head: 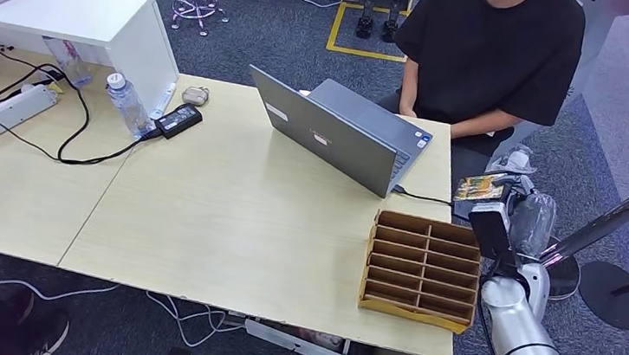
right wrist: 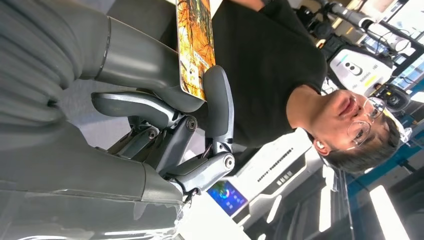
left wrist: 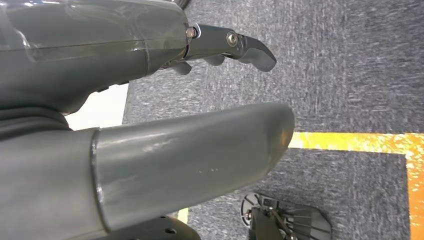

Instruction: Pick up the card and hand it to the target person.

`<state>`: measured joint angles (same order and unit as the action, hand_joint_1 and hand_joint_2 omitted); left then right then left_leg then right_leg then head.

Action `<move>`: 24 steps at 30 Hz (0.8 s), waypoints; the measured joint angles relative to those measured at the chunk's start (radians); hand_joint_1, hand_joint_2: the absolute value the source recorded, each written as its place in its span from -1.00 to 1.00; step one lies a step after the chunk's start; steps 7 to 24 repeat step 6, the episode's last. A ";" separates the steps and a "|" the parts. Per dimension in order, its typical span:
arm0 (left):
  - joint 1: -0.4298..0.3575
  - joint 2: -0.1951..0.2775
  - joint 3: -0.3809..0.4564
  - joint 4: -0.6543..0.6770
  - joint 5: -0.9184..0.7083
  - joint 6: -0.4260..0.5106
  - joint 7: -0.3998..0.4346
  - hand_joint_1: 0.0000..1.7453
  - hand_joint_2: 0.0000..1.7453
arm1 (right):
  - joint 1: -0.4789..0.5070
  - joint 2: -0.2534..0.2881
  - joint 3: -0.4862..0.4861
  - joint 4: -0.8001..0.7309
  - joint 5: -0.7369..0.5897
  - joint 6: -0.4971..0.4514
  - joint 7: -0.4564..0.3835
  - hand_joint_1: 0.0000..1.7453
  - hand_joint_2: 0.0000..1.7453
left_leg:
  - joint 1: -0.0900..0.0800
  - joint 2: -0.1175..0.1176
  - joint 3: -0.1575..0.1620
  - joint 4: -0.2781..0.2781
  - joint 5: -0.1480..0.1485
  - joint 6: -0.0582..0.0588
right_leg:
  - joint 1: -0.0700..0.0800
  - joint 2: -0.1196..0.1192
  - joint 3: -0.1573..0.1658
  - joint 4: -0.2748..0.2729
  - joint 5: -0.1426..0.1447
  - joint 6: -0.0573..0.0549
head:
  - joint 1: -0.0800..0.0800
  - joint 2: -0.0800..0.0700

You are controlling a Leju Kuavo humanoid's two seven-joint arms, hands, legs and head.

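Right hand (right wrist: 165, 125) fingers pinching card (right wrist: 195, 47), left hand (left wrist: 150, 125) fingers apparently apart, empty

A: Where does the head view sit?
B: High up, looking forward and down over the wooden table (head: 229, 213) toward the seated person (head: 488, 55).
A: And the wrist views?
B: The right wrist view is close behind the right hand (right wrist: 165, 125), facing that same person (right wrist: 280, 75). The left looks down past the left hand (left wrist: 150, 150) at carpet (left wrist: 345, 65).
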<state>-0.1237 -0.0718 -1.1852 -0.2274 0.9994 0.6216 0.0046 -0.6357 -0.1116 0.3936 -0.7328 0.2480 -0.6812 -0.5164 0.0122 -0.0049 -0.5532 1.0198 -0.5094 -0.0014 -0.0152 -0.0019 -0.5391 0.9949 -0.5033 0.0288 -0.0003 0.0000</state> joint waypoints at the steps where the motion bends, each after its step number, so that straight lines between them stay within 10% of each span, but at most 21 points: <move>1: 0.000 -0.002 -0.001 0.000 0.000 0.002 0.004 -1.00 -1.00 | 0.001 0.008 -0.022 0.004 0.041 0.000 0.002 0.77 1.00 | 0.000 0.000 0.000 0.000 0.000 0.000 | 0.000 0.000 0.000 0.000 0.000 0.000 | 0.000 0.000; 24: 0.000 -0.008 -0.004 0.000 -0.002 0.004 0.011 -1.00 -1.00 | 0.005 0.044 -0.117 0.020 0.206 0.000 0.017 0.75 1.00 | 0.000 0.000 0.000 0.000 0.000 0.000 | 0.000 0.000 0.000 0.000 0.000 0.000 | 0.000 0.000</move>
